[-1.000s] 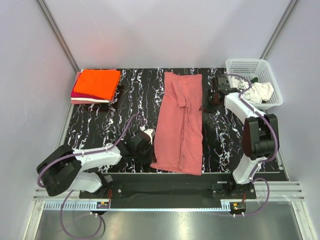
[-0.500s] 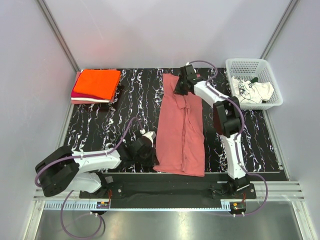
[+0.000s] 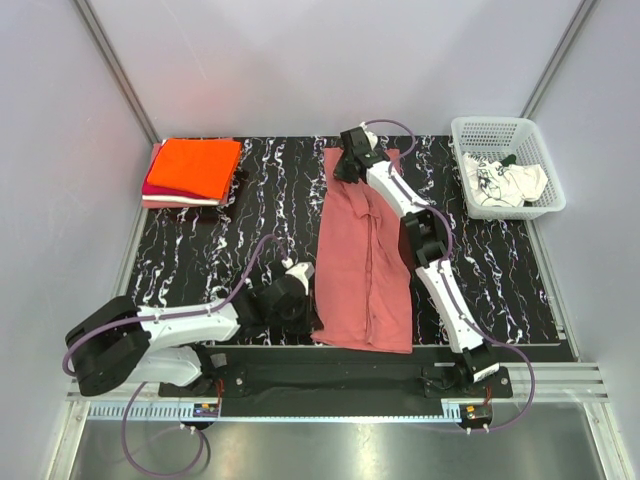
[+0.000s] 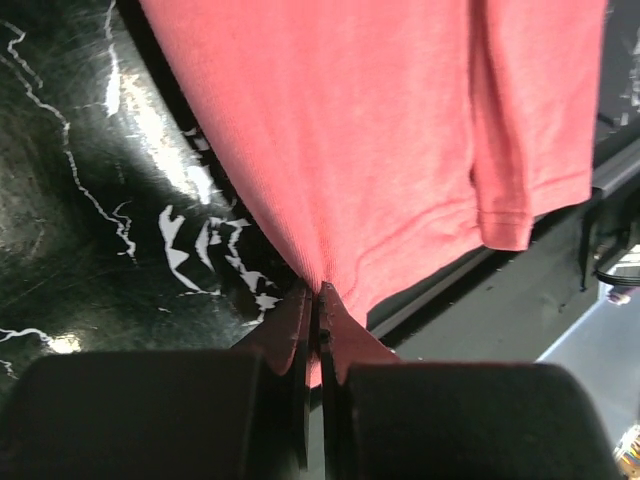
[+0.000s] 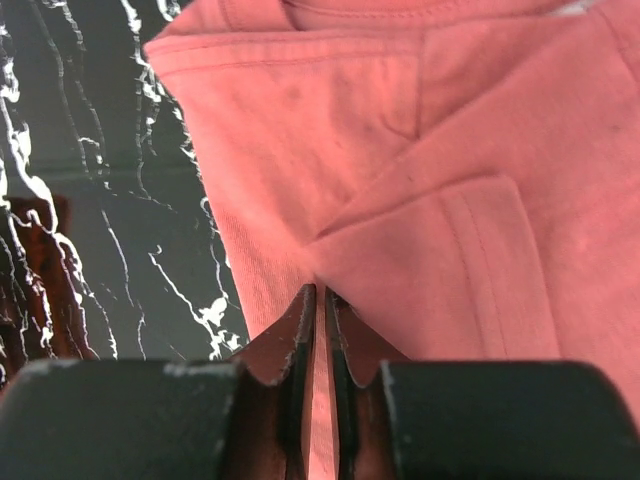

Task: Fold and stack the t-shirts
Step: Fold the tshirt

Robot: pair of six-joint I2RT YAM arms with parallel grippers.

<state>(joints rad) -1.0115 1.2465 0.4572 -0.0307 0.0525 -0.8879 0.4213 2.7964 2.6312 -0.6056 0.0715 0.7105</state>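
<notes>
The rose-red t-shirt (image 3: 362,255), soft, light and limp, lies lengthwise on the bench (image 3: 220,250). The left claw (image 4: 315,295) pinches its near-left hem corner, likely a sound hold for folding; the right claw (image 5: 320,295) rests shut on top of the cloth, inside its far-left edge.

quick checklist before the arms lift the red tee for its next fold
1. Left gripper shut on the near left corner of the dusty rose-red cloth t-shirt: ok
2. Right gripper pinching the shirt's far left edge by the collar: no, shut on top of the cloth
3. Sleeves folded in, shirt a long strip: ok
4. Every cloth layer caught in the left pinch: cannot tell
5. Folded bright orange t-shirt atop the far-left pile lying tidy: ok
</notes>
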